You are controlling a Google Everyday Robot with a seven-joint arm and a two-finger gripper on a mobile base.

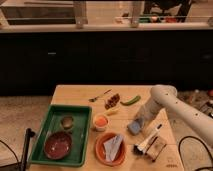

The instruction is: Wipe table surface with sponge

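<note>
The gripper (136,125) is seen low over the right part of the table surface (80,96), at the end of a white arm (172,106) that comes in from the 3 o'clock side. The sponge (134,128), a small blue-grey block, is held at the gripper's tip and is pressed down on the wood; how far the fingers stand apart cannot be told.

At 5 o'clock from the sponge, a black-and-white brush (148,141) is laid slantwise across a small wooden block (157,148). At 7 o'clock, an orange plate (109,149) is set, and a grey folded cloth (114,145) is held in it. At 9 o'clock, a small white cup (101,122) with orange contents is placed. At 12 o'clock, a green pod-shaped vegetable (130,100) is laid, and beside it, towards 11 o'clock, a brown item (113,101) that cannot be identified, with a spoon (99,95) further left.

On the left half of the tabletop a green plastic tray (52,150) is set. A dark red bowl (57,145) is held in its near part and a small round tin-like container (67,121) in its far part.

The tabletop is of light tan wood. Beyond it, a dark counter front (100,55) is seen across the room, and a pale speckled floor (25,112) at the left.
</note>
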